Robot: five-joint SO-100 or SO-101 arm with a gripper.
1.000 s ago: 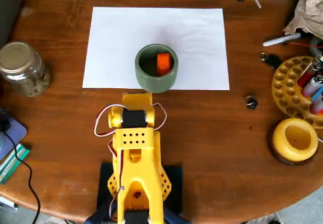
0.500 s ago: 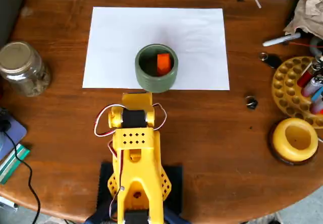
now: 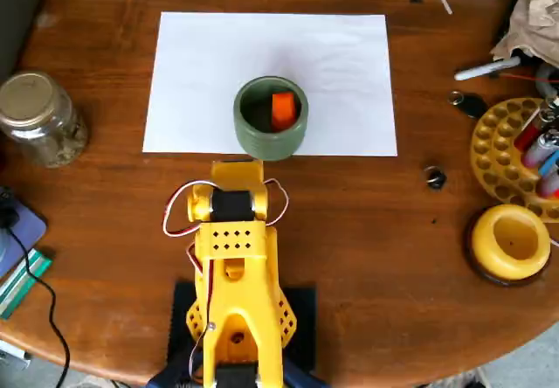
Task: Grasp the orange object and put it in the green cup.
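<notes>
Already the orange object (image 3: 282,110) sits inside the green cup (image 3: 271,142).
Cup rests on white paper (image 3: 201,73); the yellow arm's (image 3: 234,257) claw is hidden below its wrist, opening unreadable.

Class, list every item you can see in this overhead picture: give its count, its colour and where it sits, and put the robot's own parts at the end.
orange object: one, bright orange, inside the green cup.
green cup: one, sage green, on the sheet's near edge.
paper sheet: one, white, centre of the table.
glass jar: one, clear with a metal lid, left side.
round yellow holder: one, yellow on a dark base, right edge.
yellow tray with holes: one, yellow, holding pens, right edge.
table: one, brown wood, round.
black cable: one, lower left.
robot arm: one, yellow, bottom centre, pointing at the cup; its gripper is hidden beneath it.
</notes>
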